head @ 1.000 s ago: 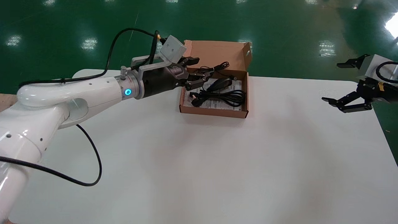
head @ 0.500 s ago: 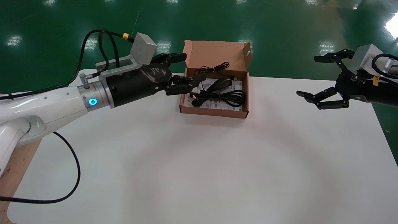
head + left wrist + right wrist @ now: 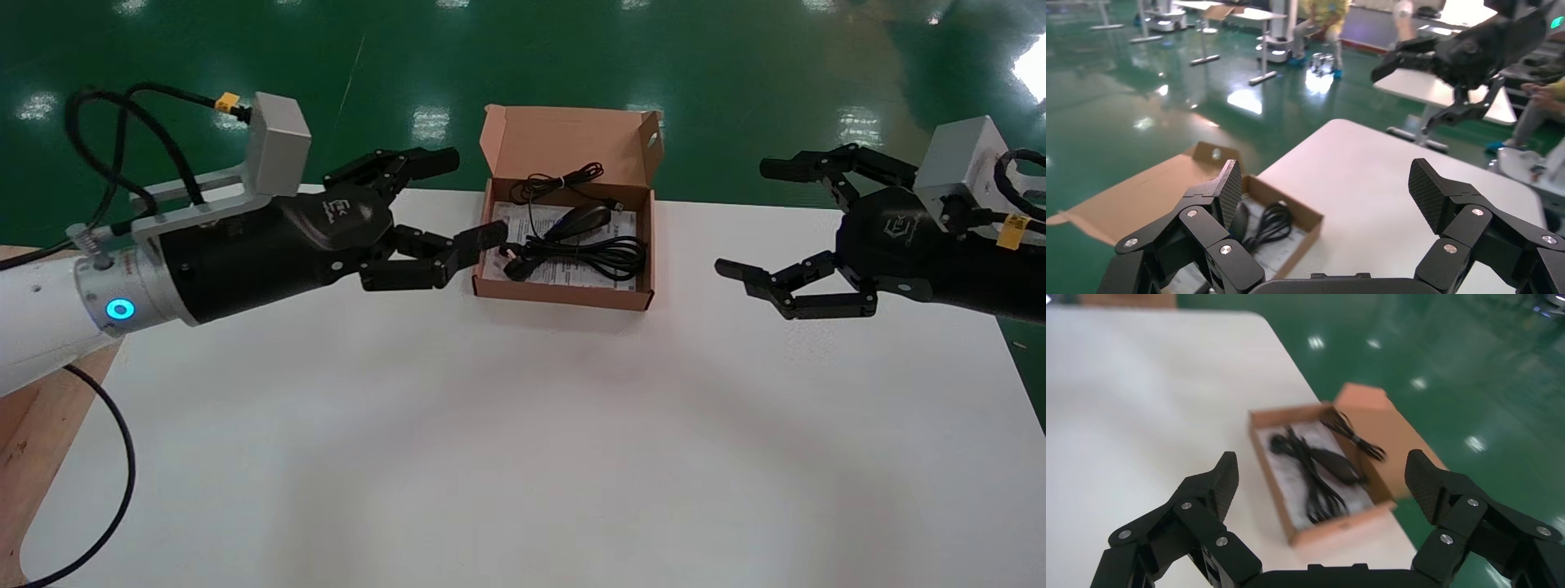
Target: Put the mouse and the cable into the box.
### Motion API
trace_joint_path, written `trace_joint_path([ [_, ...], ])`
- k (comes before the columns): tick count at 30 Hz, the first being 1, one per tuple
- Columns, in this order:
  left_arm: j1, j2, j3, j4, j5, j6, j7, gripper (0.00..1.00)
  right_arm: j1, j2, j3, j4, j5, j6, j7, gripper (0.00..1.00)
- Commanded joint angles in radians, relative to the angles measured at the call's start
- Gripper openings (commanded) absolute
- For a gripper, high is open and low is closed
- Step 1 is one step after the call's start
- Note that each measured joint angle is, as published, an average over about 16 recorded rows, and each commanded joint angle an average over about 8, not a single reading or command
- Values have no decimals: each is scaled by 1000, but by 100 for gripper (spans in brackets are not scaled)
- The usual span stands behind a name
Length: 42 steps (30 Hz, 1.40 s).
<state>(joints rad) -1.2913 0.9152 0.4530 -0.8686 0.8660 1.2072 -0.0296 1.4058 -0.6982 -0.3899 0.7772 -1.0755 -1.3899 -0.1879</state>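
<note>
You see the box (image 3: 564, 294) on the desk (image 3: 523, 449), lid up, mouse (image 3: 577, 219) and cable (image 3: 601, 253) inside. Your left gripper (image 3: 474, 196) hangs just beside it, jaws spread. The right gripper (image 3: 745, 219) hangs farther off, jaws spread too.

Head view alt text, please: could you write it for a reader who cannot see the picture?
An open cardboard box on a white table holds a black mouse and coiled black cable. The left gripper and right gripper hover open on either side, both empty.
</note>
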Motion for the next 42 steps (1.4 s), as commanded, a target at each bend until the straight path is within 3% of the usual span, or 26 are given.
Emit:
trace_joint_path([
  [1, 18, -25, -14, -35, -11, 24, -13, 100, -28, 7, 9, 43, 29, -9, 32, 100],
  [25, 222, -311, -177, -426, -138, 296, -160, 100, -342, 88, 112, 525, 356, -109, 384, 100],
  [42, 223, -312, -178, -426, -141, 297, -160, 100, -342, 89, 113, 524, 358, -108, 382, 100],
])
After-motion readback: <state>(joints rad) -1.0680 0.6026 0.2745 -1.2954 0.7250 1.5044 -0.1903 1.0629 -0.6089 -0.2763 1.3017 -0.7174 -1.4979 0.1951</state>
